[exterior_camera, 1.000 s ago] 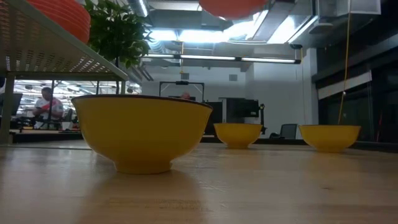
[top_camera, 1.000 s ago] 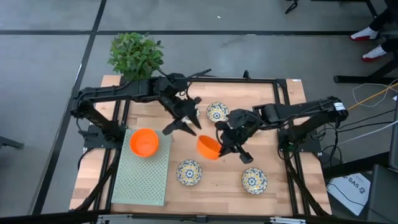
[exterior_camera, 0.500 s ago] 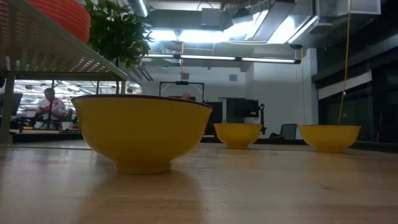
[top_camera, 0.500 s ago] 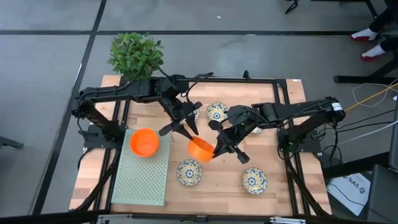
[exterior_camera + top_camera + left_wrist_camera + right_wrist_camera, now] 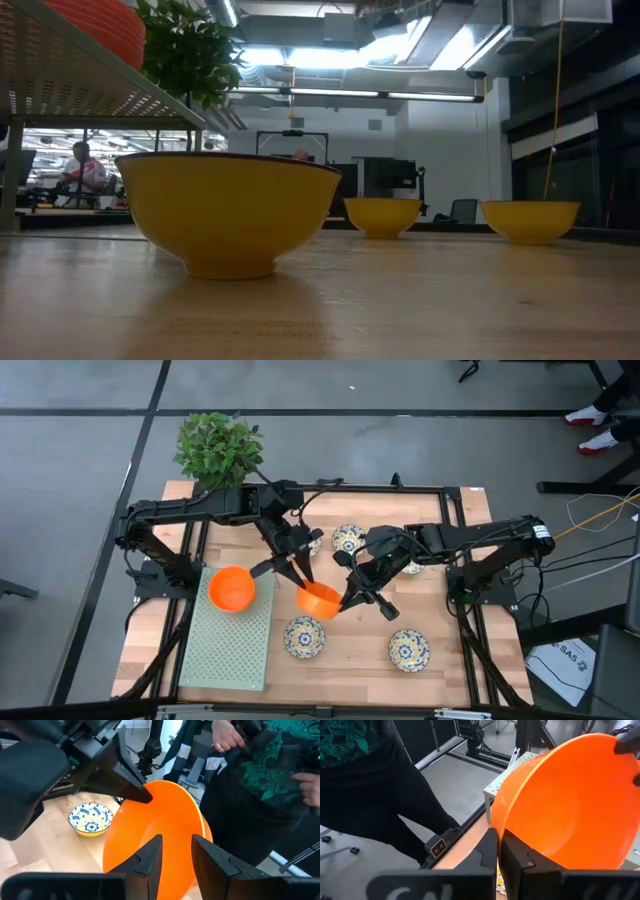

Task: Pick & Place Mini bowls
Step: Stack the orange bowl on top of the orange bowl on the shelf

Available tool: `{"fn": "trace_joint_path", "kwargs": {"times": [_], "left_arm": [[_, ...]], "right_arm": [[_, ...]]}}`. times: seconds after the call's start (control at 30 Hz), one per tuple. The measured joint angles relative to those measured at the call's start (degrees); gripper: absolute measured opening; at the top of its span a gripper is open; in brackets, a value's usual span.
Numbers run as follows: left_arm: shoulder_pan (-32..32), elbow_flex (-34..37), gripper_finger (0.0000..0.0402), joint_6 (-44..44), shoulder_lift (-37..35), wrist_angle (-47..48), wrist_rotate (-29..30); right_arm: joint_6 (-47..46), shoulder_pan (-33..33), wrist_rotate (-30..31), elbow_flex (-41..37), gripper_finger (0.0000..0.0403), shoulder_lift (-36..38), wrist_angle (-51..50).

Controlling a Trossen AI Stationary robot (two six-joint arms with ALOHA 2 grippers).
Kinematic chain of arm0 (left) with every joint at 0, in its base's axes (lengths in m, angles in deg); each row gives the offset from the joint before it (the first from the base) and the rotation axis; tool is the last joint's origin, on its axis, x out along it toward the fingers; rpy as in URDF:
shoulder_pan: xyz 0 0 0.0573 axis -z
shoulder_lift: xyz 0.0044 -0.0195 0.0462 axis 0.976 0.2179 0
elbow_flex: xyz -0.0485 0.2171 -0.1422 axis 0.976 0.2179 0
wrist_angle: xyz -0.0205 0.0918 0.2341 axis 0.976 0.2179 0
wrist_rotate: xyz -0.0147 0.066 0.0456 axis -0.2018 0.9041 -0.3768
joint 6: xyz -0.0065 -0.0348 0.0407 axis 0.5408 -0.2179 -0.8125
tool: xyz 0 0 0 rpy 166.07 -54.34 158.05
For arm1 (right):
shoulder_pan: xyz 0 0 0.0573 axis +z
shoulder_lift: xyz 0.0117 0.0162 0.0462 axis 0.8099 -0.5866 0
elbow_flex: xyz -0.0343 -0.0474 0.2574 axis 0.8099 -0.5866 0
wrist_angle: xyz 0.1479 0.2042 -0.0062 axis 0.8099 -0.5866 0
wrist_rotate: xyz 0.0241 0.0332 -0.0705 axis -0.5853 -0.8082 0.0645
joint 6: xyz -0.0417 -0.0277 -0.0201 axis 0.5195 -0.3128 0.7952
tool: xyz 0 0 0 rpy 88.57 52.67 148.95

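Note:
An orange mini bowl [image 5: 320, 600] hangs tilted above the table's middle, and my right gripper [image 5: 344, 598] is shut on its rim. From the far left, my left gripper [image 5: 177, 855] has come up to the bowl's opposite side. It is open, one finger on each side of the bowl's wall [image 5: 175, 830]; whether they touch it I cannot tell. A second orange bowl [image 5: 232, 588] rests on the green perforated rack [image 5: 228, 650]. Several patterned bowls [image 5: 348, 540] [image 5: 303, 636] [image 5: 408, 650] stand on the wood. My right gripper pinches the orange bowl's rim [image 5: 500, 831], one finger inside the bowl and one outside. The fingers come slanting down from the table's right. The bowl is lifted clear of the table and tipped on its side, its mouth turned toward my left gripper.
A potted plant [image 5: 218, 448] stands at the far left corner. In the low view the patterned bowls show yellow outsides [image 5: 228, 210] [image 5: 382, 215] [image 5: 530, 220], and the rack [image 5: 100, 85] stands raised on legs. A person in dark clothes [image 5: 260, 775] stands beyond the table.
My right gripper has carried the orange bowl toward the table's left and a little up, tipping it more. My left gripper has stayed in place and turned its fingers toward the bowl, which now lies between them.

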Motion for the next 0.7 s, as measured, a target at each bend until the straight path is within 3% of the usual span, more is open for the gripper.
{"fn": "trace_joint_path", "kwargs": {"times": [0.23,0.4,0.7], "left_arm": [[-2.28,0.00,0.0095,0.01,-0.04,-0.87,-1.47],[-3.49,0.02,0.0098,3.19,-0.23,-4.87,-6.27],[-1.85,0.02,0.0120,7.30,-0.24,-5.25,-5.12]], "right_arm": [[-0.32,-0.02,-0.75,0.00,0.0009,0.02,1.45],[-0.43,-0.02,-0.90,0.00,0.0009,0.07,1.41],[-0.40,0.00,-0.96,0.00,0.0009,0.07,1.47]]}}
